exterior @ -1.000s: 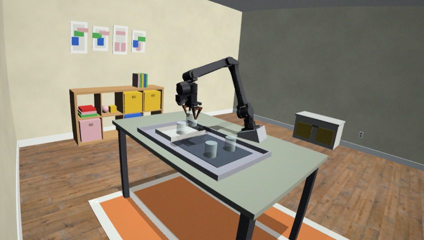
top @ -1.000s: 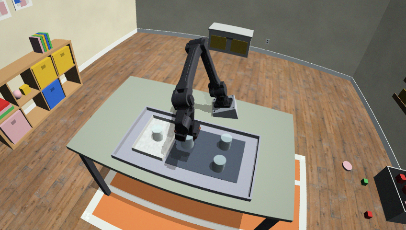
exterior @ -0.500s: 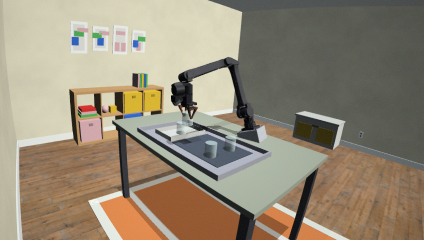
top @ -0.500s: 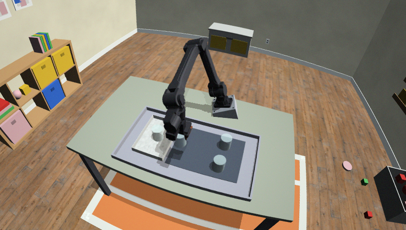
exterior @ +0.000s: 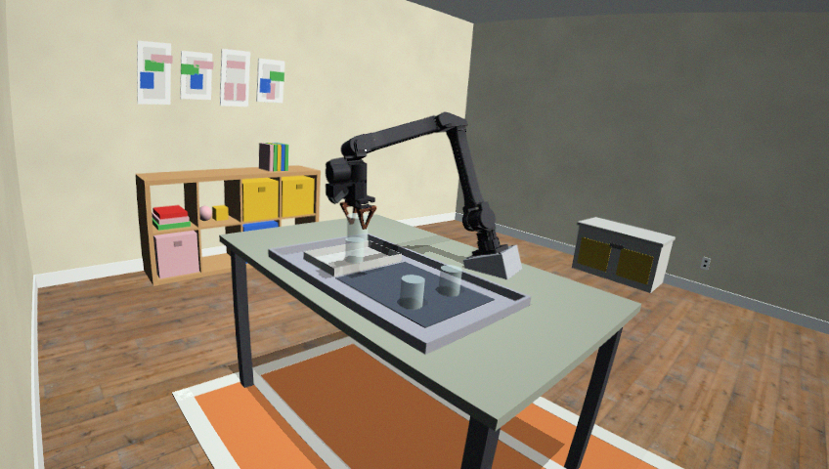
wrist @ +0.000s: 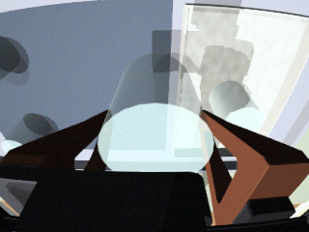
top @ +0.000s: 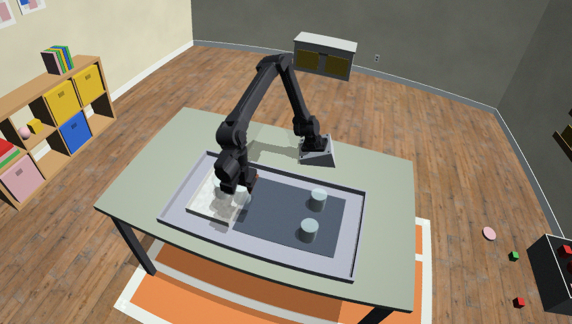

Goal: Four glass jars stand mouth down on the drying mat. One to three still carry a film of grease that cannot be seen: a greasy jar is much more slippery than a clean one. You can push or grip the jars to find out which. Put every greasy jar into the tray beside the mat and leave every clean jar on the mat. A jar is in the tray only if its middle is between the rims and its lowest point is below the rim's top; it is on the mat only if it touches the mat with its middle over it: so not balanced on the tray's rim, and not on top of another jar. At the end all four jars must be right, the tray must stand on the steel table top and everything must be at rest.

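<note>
The gripper (top: 243,190) (exterior: 356,222) (wrist: 155,117) is closed around the sides of one glass jar (top: 242,196) (exterior: 357,234) (wrist: 155,137), holding it upright and raised near the boundary of the tray (top: 199,203) (exterior: 321,262) (wrist: 275,53) and drying mat (top: 276,217) (exterior: 380,286) (wrist: 72,72). A second jar (exterior: 354,249) (wrist: 232,102) stands inside the tray, left of the held one and partly hidden by the arm from above. Toward the mat's right end are two more: the far jar (top: 318,201) (exterior: 450,280) (wrist: 30,130) and the near jar (top: 308,231) (exterior: 412,292) (wrist: 12,58), upright and apart. Both tray and mat lie within the raised border of the worktop's rimmed panel (top: 280,256) (exterior: 476,325).

Gripper (top: 243,192) (exterior: 358,227) (wrist: 155,117): and it's swung toward nine o'clock, top view!
Gripped jar (top: 241,196) (exterior: 356,227) (wrist: 155,137): carried along, now nearer the tray (top: 206,217) (exterior: 334,269) (wrist: 292,65)!
</note>
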Tool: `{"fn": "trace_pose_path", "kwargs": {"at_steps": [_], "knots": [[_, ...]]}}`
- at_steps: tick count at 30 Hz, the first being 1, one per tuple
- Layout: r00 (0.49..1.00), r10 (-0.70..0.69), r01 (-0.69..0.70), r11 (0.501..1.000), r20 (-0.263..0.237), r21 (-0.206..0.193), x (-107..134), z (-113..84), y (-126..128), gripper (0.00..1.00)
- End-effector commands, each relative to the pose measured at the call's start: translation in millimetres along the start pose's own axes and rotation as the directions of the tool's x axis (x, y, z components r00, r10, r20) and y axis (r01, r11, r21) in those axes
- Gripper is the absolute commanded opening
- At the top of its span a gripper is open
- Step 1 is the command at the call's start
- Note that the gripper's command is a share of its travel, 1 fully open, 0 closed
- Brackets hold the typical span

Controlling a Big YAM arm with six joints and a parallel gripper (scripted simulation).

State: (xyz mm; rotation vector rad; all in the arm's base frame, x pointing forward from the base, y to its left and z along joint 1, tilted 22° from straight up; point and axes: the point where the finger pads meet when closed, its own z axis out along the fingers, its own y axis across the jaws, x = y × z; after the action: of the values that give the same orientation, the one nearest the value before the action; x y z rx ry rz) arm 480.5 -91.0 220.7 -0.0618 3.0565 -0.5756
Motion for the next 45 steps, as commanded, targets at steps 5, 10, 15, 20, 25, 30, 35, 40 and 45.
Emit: {"fn": "trace_pose_path", "kwargs": {"at_steps": [5,10,15,20,25,30,35,40,45], "knots": [[0.998,-0.003,0.003,1.000,0.066,0.001,-12.6,-31.4,-31.8,0.00],[0.998,-0.003,0.003,1.000,0.066,0.001,-12.8,-31.4,-48.2,0.00],[0.998,-0.003,0.003,1.000,0.066,0.001,-13.0,-31.5,-64.6,0.00],[0.998,-0.003,0.003,1.000,0.066,0.001,-13.1,-31.5,-74.5,0.00],[0.998,-0.003,0.003,1.000,0.066,0.001,-13.3,-31.5,-90.9,0.00],[0.998,-0.003,0.003,1.000,0.066,0.001,-13.5,-31.6,-107.4,0.00],[0.998,-0.003,0.003,1.000,0.066,0.001,-13.6,-31.6,-117.2,0.00],[0.998,-0.003,0.003,1.000,0.066,0.001,-13.8,-31.6,-133.7,0.00],[0.998,-0.003,0.003,1.000,0.066,0.001,-13.9,-31.6,-140.3,0.00]]}}
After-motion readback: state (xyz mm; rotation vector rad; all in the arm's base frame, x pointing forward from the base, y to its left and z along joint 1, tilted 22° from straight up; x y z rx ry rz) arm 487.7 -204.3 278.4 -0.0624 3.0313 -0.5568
